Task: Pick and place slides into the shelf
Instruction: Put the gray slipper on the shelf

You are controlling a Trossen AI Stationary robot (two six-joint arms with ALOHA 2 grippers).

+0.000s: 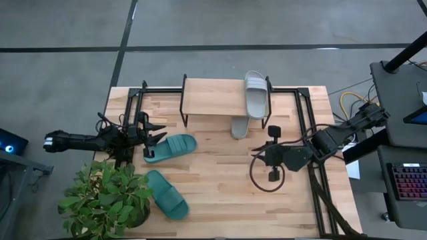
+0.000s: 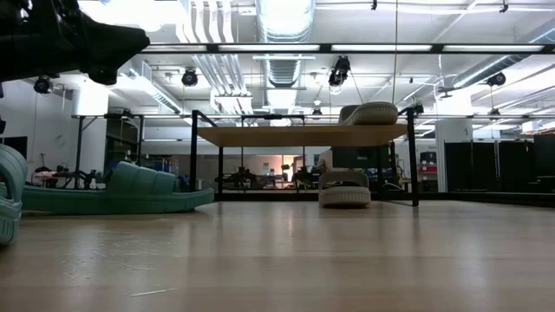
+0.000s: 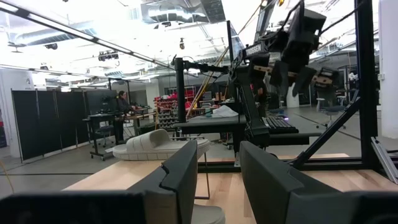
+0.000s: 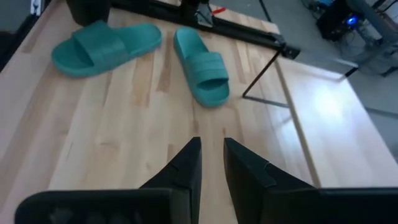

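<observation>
Teal slide point(image 2: 9, 195) cut off at low view's edge.

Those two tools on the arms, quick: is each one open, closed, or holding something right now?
Left tool: open, holding nothing, raised near a teal slide.
Right tool: open only a narrow gap, holding nothing, above the bare table.

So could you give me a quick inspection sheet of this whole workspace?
Surface: wooden table, bare between items.
Job's things: one grey slide on the shelf; second grey slide under it; two teal slides on the table.
Clutter: potted plant.
End effectors: left end effector beside a teal slide, empty; right end effector mid-table, empty.
Cables: black loop by right arm.
Surroundings: person at a distant desk.
</observation>
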